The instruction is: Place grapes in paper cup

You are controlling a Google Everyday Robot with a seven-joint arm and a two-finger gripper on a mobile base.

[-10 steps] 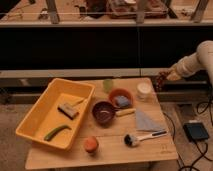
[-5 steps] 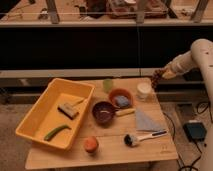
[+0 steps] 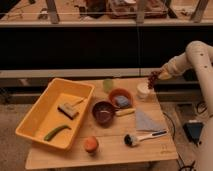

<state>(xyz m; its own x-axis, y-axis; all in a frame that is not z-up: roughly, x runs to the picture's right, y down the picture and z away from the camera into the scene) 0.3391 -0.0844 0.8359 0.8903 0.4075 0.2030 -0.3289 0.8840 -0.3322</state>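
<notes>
The grapes (image 3: 151,80), a small dark reddish-purple bunch, hang from my gripper (image 3: 156,77) at the table's far right. The gripper is shut on them and holds them in the air. The white arm reaches in from the right edge. The paper cup (image 3: 143,91), short, wide and white, stands on the wooden table (image 3: 110,152) just below and slightly left of the grapes. The grapes are above the cup's right rim, not touching it.
A pale green cup (image 3: 108,85), an orange bowl (image 3: 120,97) holding a grey-blue object and a dark bowl (image 3: 103,111) stand left of the paper cup. A yellow bin (image 3: 31,125) lies at left. An orange fruit (image 3: 90,144), a brush (image 3: 137,138) and a grey cloth (image 3: 145,120) lie in front.
The gripper has moved left and slightly down with the grapes, from off the table's right edge to just above the paper cup.
</notes>
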